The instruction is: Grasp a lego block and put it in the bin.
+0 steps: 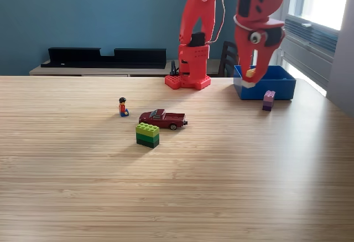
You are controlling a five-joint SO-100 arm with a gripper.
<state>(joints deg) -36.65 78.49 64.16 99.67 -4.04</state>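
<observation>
Pale wood-grain tabletop (177, 197) fills most of the exterior view, backed by a teal wall and a low sideboard carrying long black trays (105, 57); no brand, label or writing can be read anywhere. At the far edge on the exterior view's right sits the open-topped rectangular blue plastic bin (274, 89), and what lies inside it is hidden by its walls and by the arm. Above its near left corner hangs the red plastic gripper (251, 76) of the red robot arm (193, 42), pointing down, with a small yellowish piece (251, 73) between its tips; whether the jaws actually pinch that piece cannot be told. Just in front of the bin, on the table, stands a small purple and pink lego block (269, 100), close to the bin's front wall. Nearer the middle lies a dark red toy car (164, 119), with a tiny toy figure in a red top (123, 107) to its left and a lime and dark green stacked lego block (147, 134) just in front of it.
</observation>
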